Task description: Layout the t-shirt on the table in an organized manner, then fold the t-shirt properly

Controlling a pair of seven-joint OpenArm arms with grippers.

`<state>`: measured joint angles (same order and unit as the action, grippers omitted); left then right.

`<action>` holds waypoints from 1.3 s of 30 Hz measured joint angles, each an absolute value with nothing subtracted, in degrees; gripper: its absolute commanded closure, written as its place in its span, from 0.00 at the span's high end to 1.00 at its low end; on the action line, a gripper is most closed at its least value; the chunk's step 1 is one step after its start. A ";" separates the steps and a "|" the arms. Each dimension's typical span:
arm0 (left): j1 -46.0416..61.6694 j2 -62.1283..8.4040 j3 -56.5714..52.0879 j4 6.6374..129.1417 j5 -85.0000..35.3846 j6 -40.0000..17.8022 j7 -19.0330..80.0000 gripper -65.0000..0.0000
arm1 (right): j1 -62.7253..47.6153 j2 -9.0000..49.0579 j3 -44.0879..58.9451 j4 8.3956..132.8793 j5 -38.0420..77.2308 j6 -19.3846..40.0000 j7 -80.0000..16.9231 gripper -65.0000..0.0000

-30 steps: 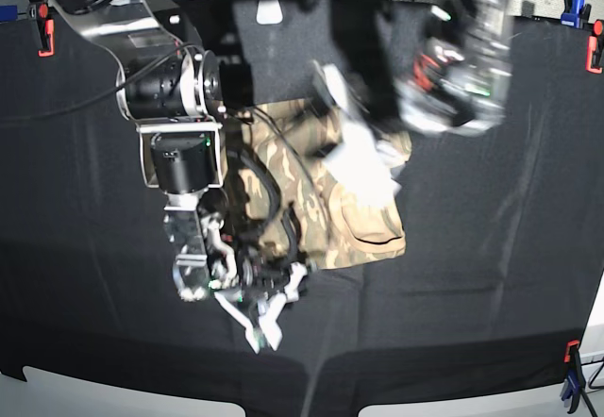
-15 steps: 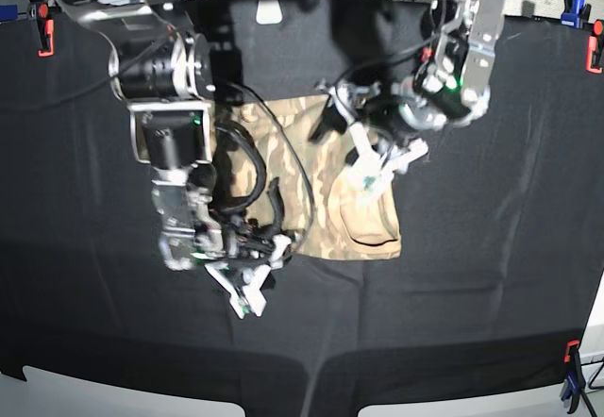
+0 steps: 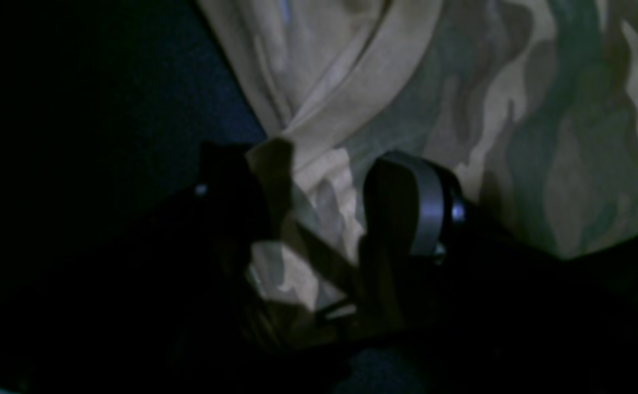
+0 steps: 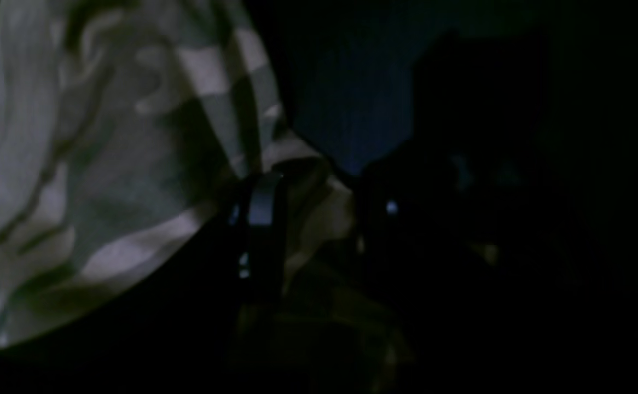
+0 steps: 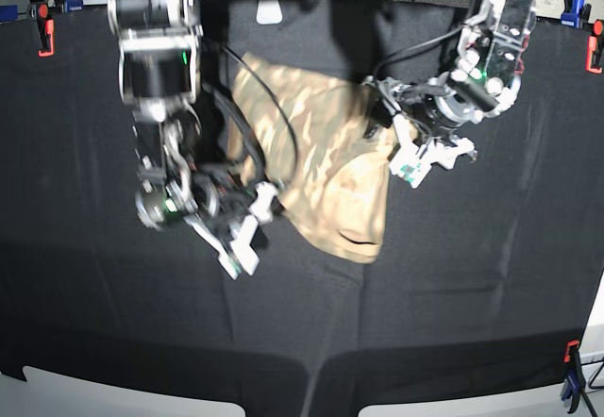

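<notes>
Camouflage cloth of the t-shirt (image 5: 326, 167) hangs bunched between both grippers above the table (image 5: 510, 275). The left gripper (image 3: 319, 219) has a fold between its wide-set jaws; the right gripper (image 4: 308, 219) pinches a hem. The step looks like spreading: next, draw the held edges apart and lower them flat.

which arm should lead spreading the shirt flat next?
Neither alone, I'd say. Both grippers pinch the t-shirt, held off the table: left gripper near the tan neckline, right gripper on a camouflage edge. Lower together.
</notes>
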<state>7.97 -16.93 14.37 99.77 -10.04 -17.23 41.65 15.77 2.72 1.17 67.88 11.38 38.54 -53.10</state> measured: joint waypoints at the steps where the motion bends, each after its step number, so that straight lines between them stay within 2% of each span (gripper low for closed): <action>1: 8.01 -17.06 14.35 99.77 -10.02 -17.08 41.54 0.55 | 14.57 2.70 1.17 69.71 11.05 38.41 -53.78 0.33; 12: 7.57 -17.10 14.35 99.77 -1.76 -16.91 40.73 0.55 | 0.05 2.72 1.21 87.61 10.66 38.39 -56.45 0.33; 21: 0.89 -17.12 14.28 99.74 1.69 -14.09 40.60 0.55 | -12.29 2.85 1.17 100.16 15.11 38.20 -59.59 0.33; 29: 0.10 -17.12 14.31 99.74 1.13 -14.11 42.83 0.55 | -17.58 2.81 1.19 101.93 20.84 38.17 -59.44 0.33; 39: -0.19 -17.12 14.31 99.74 1.13 -14.11 45.04 0.55 | -17.63 2.68 1.21 101.97 30.17 38.20 -63.13 0.33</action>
<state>-0.19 -17.12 14.31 99.74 1.13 -14.11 45.04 -17.63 2.68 1.21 101.97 30.17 38.19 -63.13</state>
